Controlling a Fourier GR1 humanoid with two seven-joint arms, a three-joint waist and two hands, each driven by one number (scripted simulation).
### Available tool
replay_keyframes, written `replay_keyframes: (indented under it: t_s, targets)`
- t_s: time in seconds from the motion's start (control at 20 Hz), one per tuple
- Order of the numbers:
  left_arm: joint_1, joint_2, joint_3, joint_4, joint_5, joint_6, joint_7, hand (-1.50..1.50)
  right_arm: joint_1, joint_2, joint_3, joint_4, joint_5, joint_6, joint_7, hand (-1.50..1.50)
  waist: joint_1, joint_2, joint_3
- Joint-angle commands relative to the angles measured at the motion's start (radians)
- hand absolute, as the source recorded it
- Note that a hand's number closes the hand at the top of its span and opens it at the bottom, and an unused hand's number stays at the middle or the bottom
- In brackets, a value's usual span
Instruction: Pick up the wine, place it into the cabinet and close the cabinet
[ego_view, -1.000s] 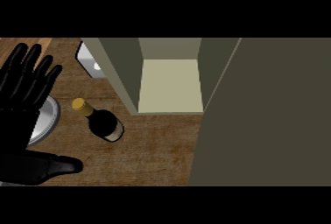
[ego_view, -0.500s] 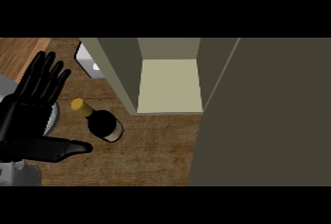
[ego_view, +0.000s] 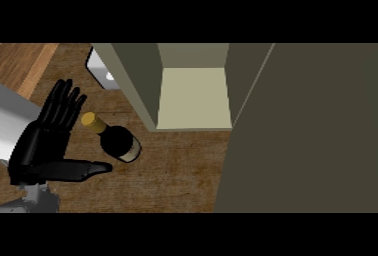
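The left hand (ego_view: 46, 142) has slid in from the edge toward the wine (ego_view: 114, 140), so the grasp looks about to start. Its fingers are straight, thumb spread wide, holding nothing. The bottle stands just to the hand's right, between fingers and thumb, untouched; the cabinet (ego_view: 193, 97) gapes open beyond.

One wine bottle (ego_view: 118, 140) is standing on the wooden counter (ego_view: 173, 180) — dark glass with a yellow cap, the only bottle showing. One cabinet (ego_view: 193, 97) is sitting at the far side, its single pale compartment lying open, and one door panel (ego_view: 310, 130) is filling the right. One black hand (ego_view: 50, 142) is showing at the left — fingers straight, thumb out toward the bottle. One white object (ego_view: 101, 74) is peeking out left of the cabinet, too hidden to identify.
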Motion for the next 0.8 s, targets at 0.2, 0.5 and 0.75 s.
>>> replay_keyframes:
  t_s: [0.2, 0.5, 0.75]
  targets:
    - [0.065, -0.006, 0.014, 0.157, -0.070, -0.028, -0.198, -1.50, 0.001, -0.064, 0.026, -0.226, 0.112, -0.033, 0.134, -1.50, -0.004, -0.001, -0.001]
    - [0.041, 0.007, 0.042, 0.292, -0.066, -0.053, -0.267, -1.50, 0.020, -0.086, 0.043, -0.211, 0.113, -0.055, 0.090, -1.50, -0.003, 0.001, 0.000]
    - [0.005, 0.016, 0.046, 0.363, -0.057, -0.079, -0.283, -1.50, -0.015, -0.112, 0.035, -0.227, 0.111, -0.069, 0.122, -1.50, -0.004, 0.000, 0.000]
